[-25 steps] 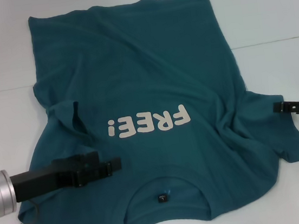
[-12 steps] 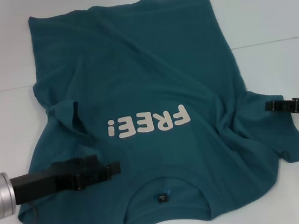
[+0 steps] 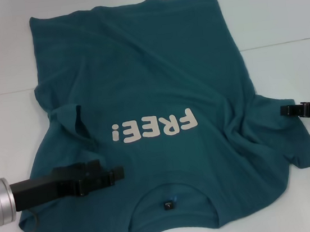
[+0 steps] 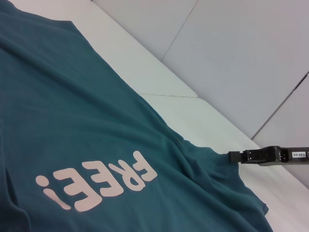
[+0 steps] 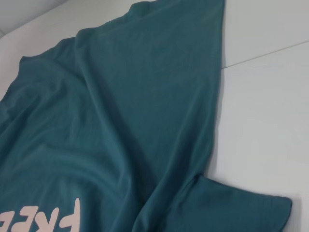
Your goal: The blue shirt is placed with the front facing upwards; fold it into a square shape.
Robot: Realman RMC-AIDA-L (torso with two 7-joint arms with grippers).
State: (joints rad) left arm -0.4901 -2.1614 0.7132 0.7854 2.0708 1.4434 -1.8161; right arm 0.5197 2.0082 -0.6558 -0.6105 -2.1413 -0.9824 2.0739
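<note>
Right gripper (image 3: pixel 283 110) has backed slightly off toward the table's right edge since half a second ago; left gripper (image 3: pixel 117 173) stays low over the blue shirt (image 3: pixel 140 84) near the collar — the left claw is spread wide; whether the right one is spread, I cannot tell. Spread face-up on the white table (image 3: pixel 278 10), the shirt shows its bunched right sleeve in the right wrist view.

A white bench (image 3: pixel 278 16) fills the scene, with a thin seam (image 3: pixel 282 42) running across its pale surface.
</note>
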